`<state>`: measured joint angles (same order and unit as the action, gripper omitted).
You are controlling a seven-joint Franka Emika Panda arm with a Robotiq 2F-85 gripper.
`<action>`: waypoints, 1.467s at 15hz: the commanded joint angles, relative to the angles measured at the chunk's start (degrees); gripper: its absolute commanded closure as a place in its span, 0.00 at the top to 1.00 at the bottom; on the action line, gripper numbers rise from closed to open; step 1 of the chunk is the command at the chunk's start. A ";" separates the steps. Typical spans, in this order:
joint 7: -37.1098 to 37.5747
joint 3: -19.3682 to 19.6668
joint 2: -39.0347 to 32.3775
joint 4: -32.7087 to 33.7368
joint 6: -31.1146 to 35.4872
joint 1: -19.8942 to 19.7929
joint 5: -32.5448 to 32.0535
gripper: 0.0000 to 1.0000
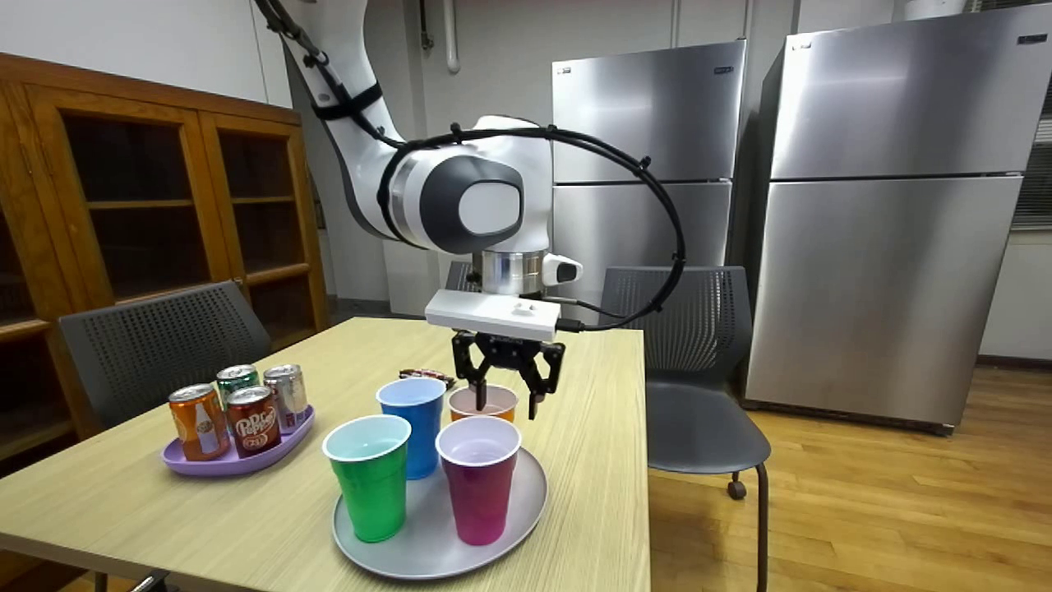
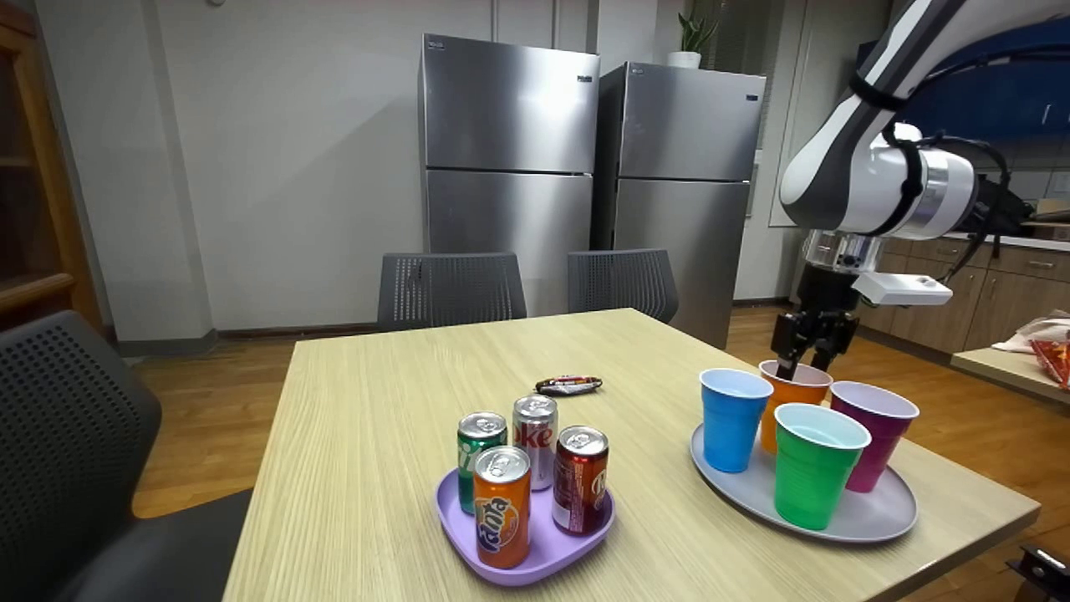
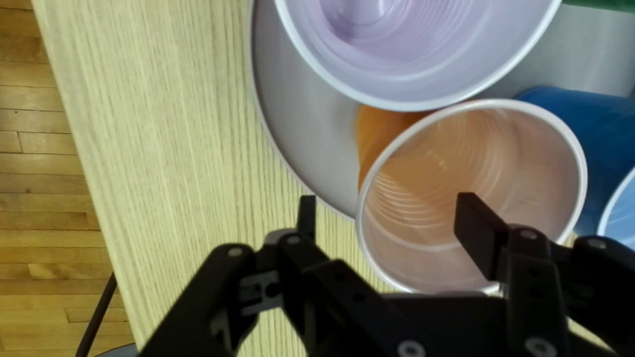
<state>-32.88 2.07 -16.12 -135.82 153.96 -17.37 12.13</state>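
My gripper stands open over the orange cup, nothing pinched between its fingers. In the wrist view, one finger lies across the cup's mouth and the other is outside its white rim. An exterior view shows a fingertip down at the mouth of that cup; whether it touches the wall I cannot tell. Around it on the round grey plate are a magenta cup, a green cup and a blue cup, all upright. The orange cup's lower part is mostly hidden in both exterior views.
A purple tray holds several small soda cans, among them an orange can. A dark wrapped snack lies farther back on the table. The plate sits near the table's edge, with a grey chair beyond that edge.
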 commanded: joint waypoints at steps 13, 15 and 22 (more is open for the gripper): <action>1.68 2.89 3.92 2.42 -3.63 0.80 -7.62 1.00; 2.88 3.81 5.07 2.81 -5.04 1.22 -9.86 1.00; 3.32 4.80 8.12 4.03 -9.03 1.82 -10.66 1.00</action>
<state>-31.39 6.00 -10.45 -132.31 148.38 -16.56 2.82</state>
